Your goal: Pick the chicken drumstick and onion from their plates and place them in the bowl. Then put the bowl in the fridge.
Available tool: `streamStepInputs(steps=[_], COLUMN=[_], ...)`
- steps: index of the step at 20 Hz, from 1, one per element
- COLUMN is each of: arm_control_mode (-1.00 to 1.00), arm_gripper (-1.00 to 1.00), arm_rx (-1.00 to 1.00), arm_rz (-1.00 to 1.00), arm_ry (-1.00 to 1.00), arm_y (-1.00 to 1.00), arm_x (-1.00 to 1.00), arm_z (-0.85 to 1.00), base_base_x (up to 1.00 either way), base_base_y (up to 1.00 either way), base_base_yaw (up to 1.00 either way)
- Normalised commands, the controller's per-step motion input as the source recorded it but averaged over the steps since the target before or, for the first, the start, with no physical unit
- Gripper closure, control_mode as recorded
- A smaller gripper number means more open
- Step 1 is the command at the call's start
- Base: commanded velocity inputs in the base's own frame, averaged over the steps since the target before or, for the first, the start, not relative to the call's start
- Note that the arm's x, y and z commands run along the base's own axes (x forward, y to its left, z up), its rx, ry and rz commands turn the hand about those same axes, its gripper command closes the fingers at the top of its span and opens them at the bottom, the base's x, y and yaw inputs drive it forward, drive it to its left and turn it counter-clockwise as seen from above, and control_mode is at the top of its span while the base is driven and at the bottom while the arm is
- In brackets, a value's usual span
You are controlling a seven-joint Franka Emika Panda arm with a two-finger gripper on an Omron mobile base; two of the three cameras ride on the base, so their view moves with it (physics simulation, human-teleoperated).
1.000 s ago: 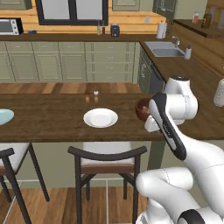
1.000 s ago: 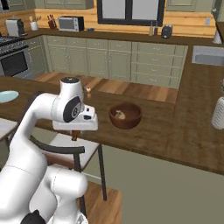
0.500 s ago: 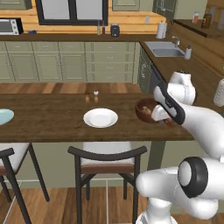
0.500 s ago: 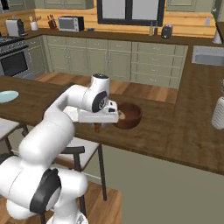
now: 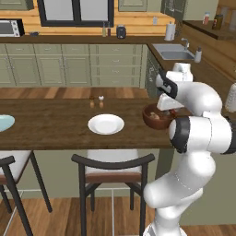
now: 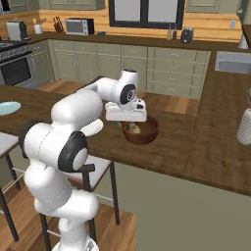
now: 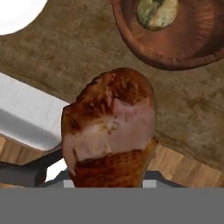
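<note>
Swinging rightward over the last second, the arm has carried the chicken drumstick [image 7: 109,131] from above the counter's near edge to the bowl's near side.

Detail: the gripper [image 6: 126,123] is partly closed on the drumstick, which hangs below the hand with its meaty end pointing down. In the hand view the dark reddish-brown bowl [image 7: 192,48] lies ahead of the drumstick, toward the top of that picture, with wooden counter [image 7: 78,52] between them. The pale onion [image 7: 157,12] already sits inside the bowl. From the right base view the hand hangs just above the bowl's left rim. The white plate [image 5: 106,124] stands bare, well to the left. The next move probably needs a short advance over the bowl's hollow before release.
</note>
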Motion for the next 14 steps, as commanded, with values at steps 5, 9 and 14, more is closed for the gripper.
streamStepInputs(steps=[5, 9, 14], arm_control_mode=[-1.0, -1.0, -1.0], arm_gripper=[1.0, 1.0, 1.0], arm_rx=[0.0, 0.0, 0.0], arm_rz=[0.0, 0.0, 0.0], arm_ry=[-0.02, 0.0, 0.0], arm_y=[-0.22, -0.13, -0.07], arm_x=[0.85, 0.78, 0.62], arm_z=[-0.46, -0.51, -0.42], base_base_x=[0.0, 0.0, 0.0], base_base_y=[0.0, 0.0, 0.0], base_base_yaw=[0.0, 0.0, 0.0])
